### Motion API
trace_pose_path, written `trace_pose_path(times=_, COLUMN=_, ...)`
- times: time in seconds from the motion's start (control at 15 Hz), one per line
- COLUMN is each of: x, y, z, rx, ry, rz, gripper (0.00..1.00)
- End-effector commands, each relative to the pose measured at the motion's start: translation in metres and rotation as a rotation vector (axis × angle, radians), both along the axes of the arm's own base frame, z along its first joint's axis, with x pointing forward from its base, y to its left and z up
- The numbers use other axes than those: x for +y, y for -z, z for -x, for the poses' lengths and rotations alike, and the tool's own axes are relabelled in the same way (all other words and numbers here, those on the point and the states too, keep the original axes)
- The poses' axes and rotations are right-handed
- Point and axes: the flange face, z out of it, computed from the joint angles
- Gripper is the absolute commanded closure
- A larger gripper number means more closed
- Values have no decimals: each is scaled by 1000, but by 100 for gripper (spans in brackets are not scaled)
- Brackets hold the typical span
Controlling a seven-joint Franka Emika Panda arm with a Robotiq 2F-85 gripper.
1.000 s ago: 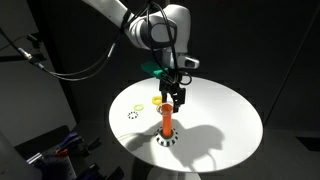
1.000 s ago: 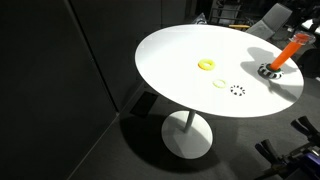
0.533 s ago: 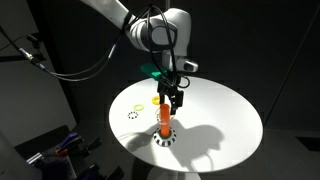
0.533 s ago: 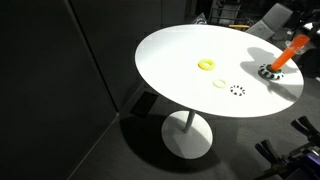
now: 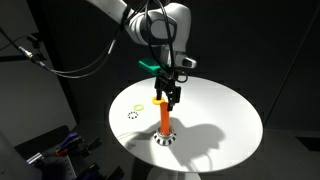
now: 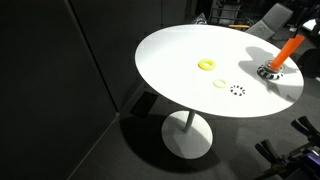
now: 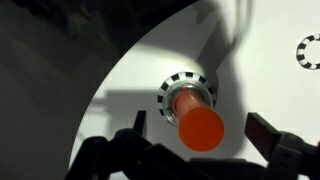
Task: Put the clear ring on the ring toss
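Compared with a second ago, you are holding the gripper (image 5: 166, 96) at about the same height. In an exterior view its jaws were down around the top of the ring toss (image 5: 164, 121), and now they are still around the top of the orange peg, one at either side of it. The peg is standing where it was, upright on its black-and-white base in the lower middle of the white table (image 5: 232, 118). The black-and-white ring (image 5: 133, 112) is lying where it was, flat on the tabletop to the left of the peg, well apart from it and not on it. In the wrist view you are looking almost straight down the ring toss (image 7: 200, 127). Its round orange top is filling the lower middle of the frame, and the patterned base is showing just above it. The jaws are spread wide, one dark tip at either side of the orange top, and they are gripping nothing. The black-and-white ring (image 7: 309, 50) is showing at the upper right edge there, partly cut off. In an exterior view the ring toss (image 6: 285, 55) is standing at the right edge. The black-and-white ring (image 6: 237, 90) is lying near its base on the left, and a yellow ring (image 6: 206, 64) is lying farther left.
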Motion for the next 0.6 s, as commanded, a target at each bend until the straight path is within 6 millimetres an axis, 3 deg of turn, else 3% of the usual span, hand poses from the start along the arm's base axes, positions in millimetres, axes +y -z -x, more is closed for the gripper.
trace_pose_path(times=0.0, x=11, y=-23, z=2, rx=-1, ry=-18, rz=-18, gripper=0)
trace_pose_path(times=0.53, x=51, y=-46, z=4, rx=-44, ry=-82, rz=-15, gripper=0)
